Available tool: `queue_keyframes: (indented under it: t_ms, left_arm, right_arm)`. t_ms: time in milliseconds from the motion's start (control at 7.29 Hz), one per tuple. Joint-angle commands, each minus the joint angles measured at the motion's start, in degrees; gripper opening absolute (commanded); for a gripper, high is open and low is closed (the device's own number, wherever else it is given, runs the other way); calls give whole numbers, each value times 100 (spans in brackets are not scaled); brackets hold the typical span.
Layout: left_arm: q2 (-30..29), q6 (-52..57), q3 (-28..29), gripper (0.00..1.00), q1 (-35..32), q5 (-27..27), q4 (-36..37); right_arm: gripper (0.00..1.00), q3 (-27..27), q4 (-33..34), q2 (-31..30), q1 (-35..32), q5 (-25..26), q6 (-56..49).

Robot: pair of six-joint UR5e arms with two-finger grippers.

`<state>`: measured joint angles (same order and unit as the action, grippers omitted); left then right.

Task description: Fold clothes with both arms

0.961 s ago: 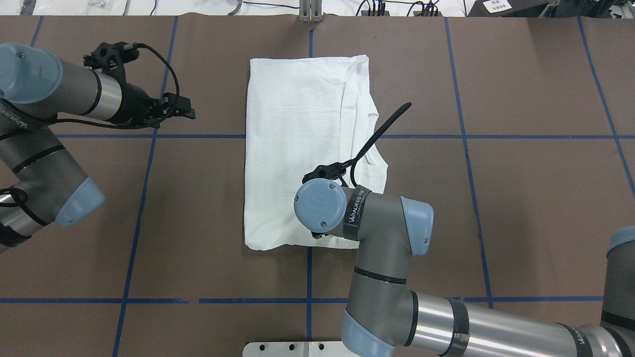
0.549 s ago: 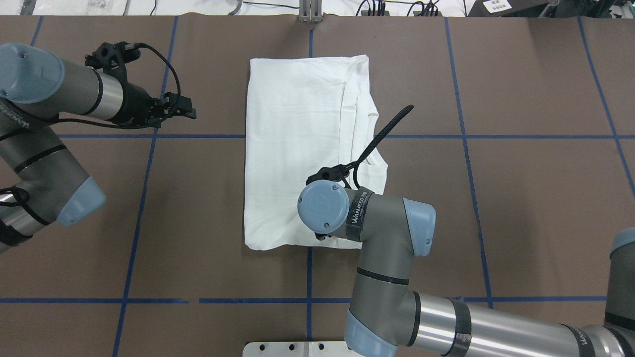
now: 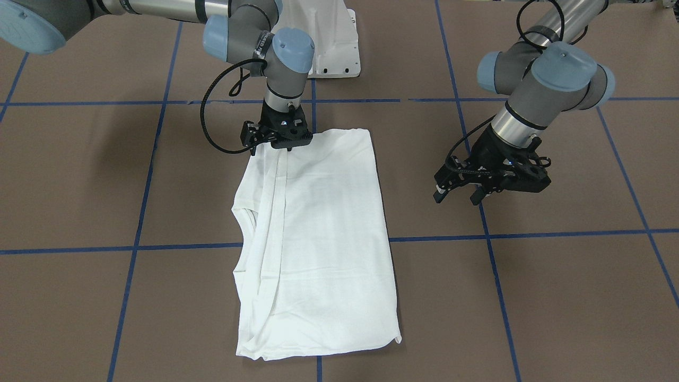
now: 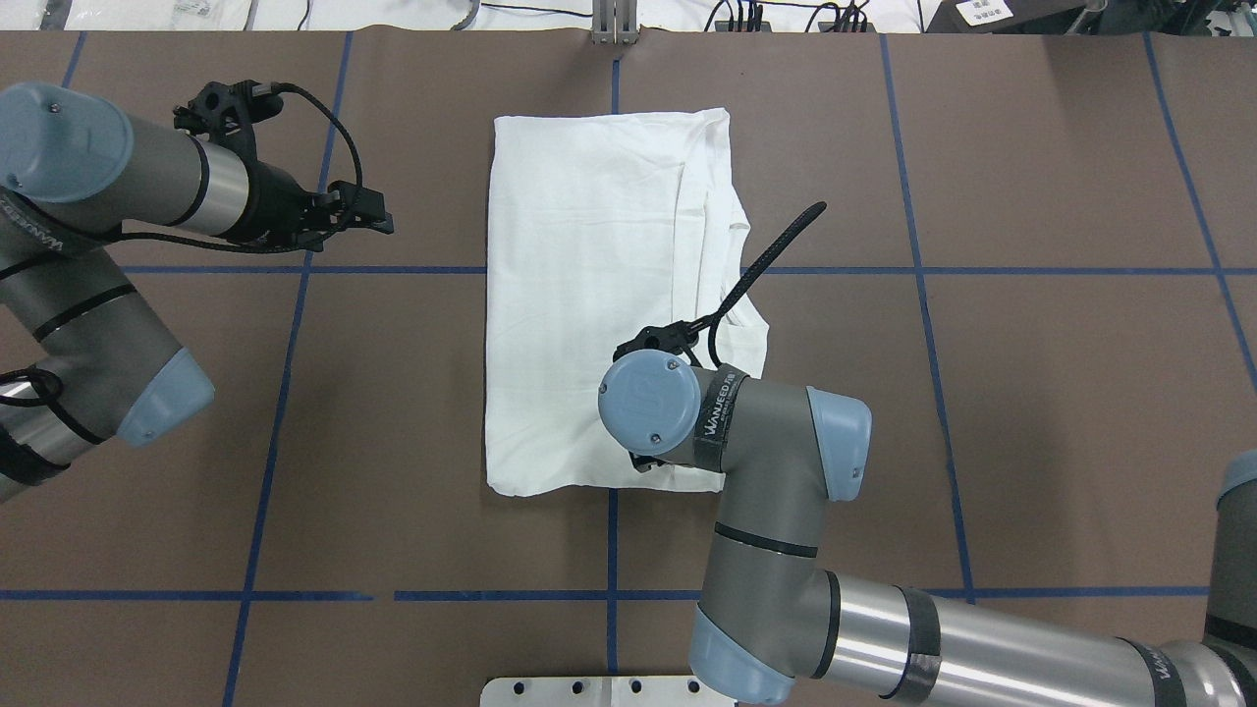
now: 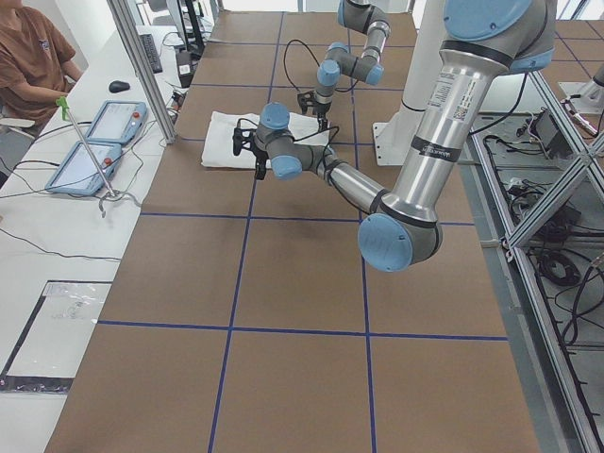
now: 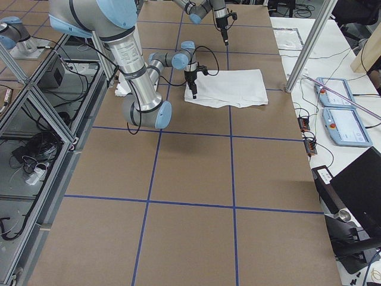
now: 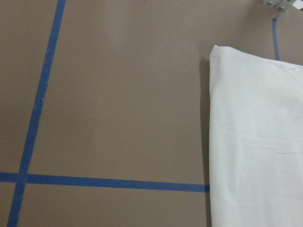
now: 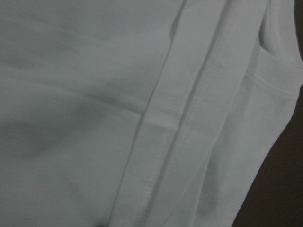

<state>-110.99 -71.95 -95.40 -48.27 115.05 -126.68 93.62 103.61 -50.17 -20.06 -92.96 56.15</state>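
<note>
shirt: the T-shirt [image 4: 589, 295] is lying flat mid-table [image 4: 1031, 393], folded into a narrow rectangle, with its long axis running straight away from the robot.
right gripper: the right gripper [image 3: 288, 147] is pointing down onto the near short edge, toward the right side where the folded-in layers are stacking. It's open, not clamping; the tips are resting against the cloth.
left gripper: the left gripper [image 3: 457, 195] is hovering off the left long edge, clear of the cloth, with fingers spread and carrying nothing.
key relation: the right arm is sitting nearer, and the whole shirt is stretching away from it.
next, my guess: an end-to-end fold is coming, so the left is needing the near-left corner.
</note>
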Motion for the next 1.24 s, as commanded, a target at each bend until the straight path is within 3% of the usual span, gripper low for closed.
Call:
queue_keyframes:
  t_ms: [0,412,824,1098]
  left_arm:
    - [-28,-3,13,100,2,0,3]
    - [-72,-29,4,100,37,0,12]
    - [-133,-56,-13,100,37,-9,21]
    - [-151,-47,4,100,46,-9,21]
  right_arm:
    - [100,51,-8,-98,-94,-47,-34]
    - [100,365,1,-386,-261,-64,-227]
    - [100,964,-8,-1283,-604,-38,-728]
    - [100,1192,1,-1233,-753,-38,-685]
